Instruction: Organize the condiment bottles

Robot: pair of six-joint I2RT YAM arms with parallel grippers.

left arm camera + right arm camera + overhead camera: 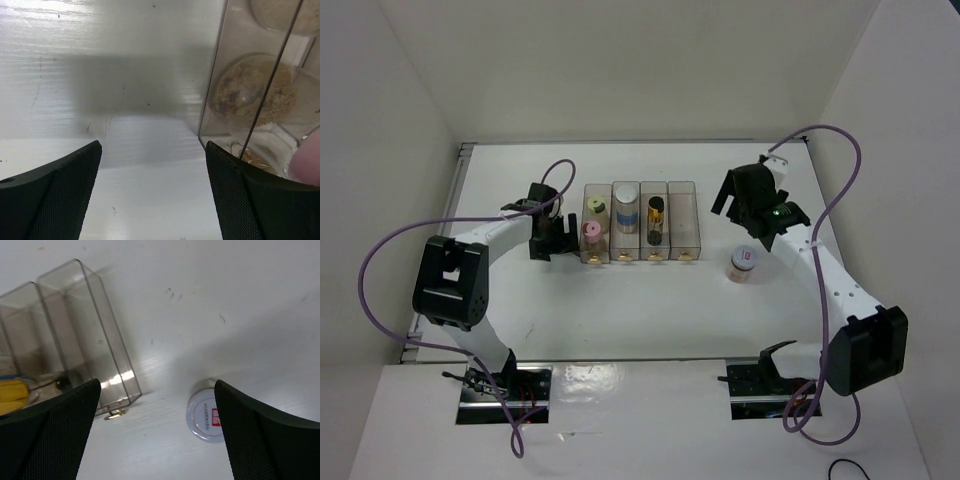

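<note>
A clear four-compartment rack (684, 195) stands mid-table. Its leftmost slot holds the yellow-green-capped bottle (597, 208) and the pink-capped bottle (591, 231). The second slot holds the white-capped bottle (625, 197). The third holds the dark-capped amber bottle (656, 212). The rightmost slot is empty. The bottle with the white red-marked cap (742, 262) stands on the table right of the rack, and shows in the right wrist view (205, 416). My left gripper (552, 238) is open and empty just left of the rack (220, 75). My right gripper (752, 222) is open above that loose bottle.
White walls enclose the table on the left, back and right. Purple cables loop from both arms. The rack's empty right slot (95, 335) shows in the right wrist view, with a small brass fitting (115, 414) at its near end.
</note>
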